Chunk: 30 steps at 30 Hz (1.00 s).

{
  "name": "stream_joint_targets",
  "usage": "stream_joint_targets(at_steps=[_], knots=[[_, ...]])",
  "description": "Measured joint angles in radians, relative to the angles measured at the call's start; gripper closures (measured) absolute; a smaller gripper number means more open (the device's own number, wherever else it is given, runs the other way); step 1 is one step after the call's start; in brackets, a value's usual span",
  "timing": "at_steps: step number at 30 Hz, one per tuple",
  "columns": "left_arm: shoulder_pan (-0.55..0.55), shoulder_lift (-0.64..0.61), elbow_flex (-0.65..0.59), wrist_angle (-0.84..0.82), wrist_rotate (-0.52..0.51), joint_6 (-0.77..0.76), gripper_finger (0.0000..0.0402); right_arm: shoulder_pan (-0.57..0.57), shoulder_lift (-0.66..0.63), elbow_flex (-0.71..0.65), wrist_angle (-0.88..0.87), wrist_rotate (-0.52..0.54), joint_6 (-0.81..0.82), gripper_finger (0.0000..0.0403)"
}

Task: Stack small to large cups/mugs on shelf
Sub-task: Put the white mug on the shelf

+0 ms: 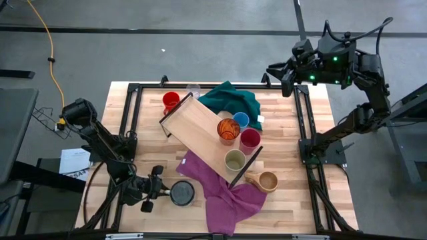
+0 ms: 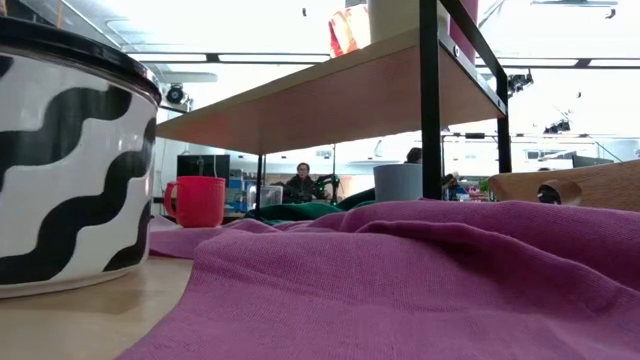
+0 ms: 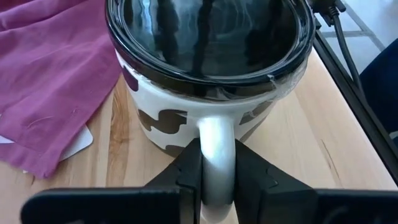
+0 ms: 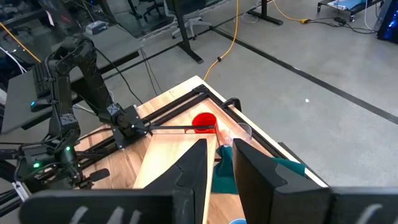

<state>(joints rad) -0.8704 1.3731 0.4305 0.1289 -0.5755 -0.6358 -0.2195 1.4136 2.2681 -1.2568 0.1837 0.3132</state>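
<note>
Left pincer (image 3: 217, 180): is clenching on black mug's (image 3: 208, 68) handle (image 3: 216, 155).
Shelf (image 1: 200, 130): is lying at 1 o'clock from mug.
Right pincer (image 4: 221, 165): is waiting slightly open.

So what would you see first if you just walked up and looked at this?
Probably the black-and-white mug at the near left of the table, because the left gripper has its fingers pinched on the white handle. Next, the wooden shelf lying slantwise in the middle, with an orange patterned cup and an olive-beige cup on it. A big purple cloth spills out beside it.
</note>
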Motion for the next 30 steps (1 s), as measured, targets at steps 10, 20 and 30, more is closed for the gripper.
stream_joint_targets(at_steps=[10, 20, 30], knots=[[0.000, 0.000, 0.000, 0.037, 0.007, 0.002, 0.0346, 0.000, 0.000, 0.000, 0.000, 0.000, -0.014, 0.0334], [0.000, 0.000, 0.014, 0.048, -0.001, 0.023, 0.0359, 0.000, 0.000, 0.000, -0.004, 0.000, -0.019, 0.0334], [0.000, 0.000, 0.054, 0.050, -0.031, 0.056, 0.0358, 0.000, 0.000, 0.000, -0.004, 0.000, -0.024, 0.0334]])
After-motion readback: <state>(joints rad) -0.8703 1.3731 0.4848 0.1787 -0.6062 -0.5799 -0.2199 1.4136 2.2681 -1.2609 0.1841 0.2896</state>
